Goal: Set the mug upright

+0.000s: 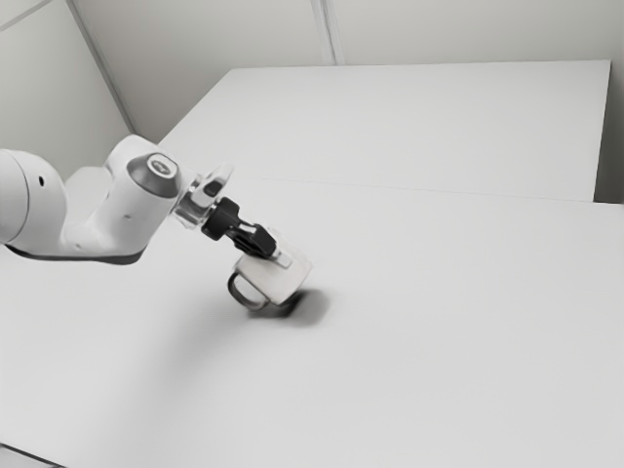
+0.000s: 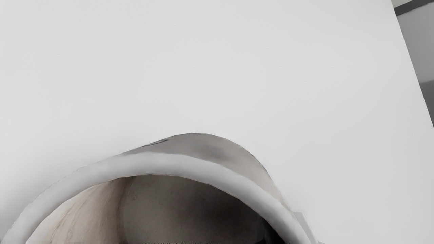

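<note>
In the exterior view, my jaws are clamped on the mug (image 1: 283,282), which leans over the worktop (image 1: 439,341), handle (image 1: 232,287) toward the exterior view's left. In the wrist view, its rim (image 2: 152,163) opens toward my camera.

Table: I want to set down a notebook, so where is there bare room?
Bare tabletop runs from the mug to the exterior view's right edge and toward its bottom edge; more lies beyond the mug, up to the thin seam. It's crowded around the tilted mug, with the hand at its rim, and beneath the arm.
</note>
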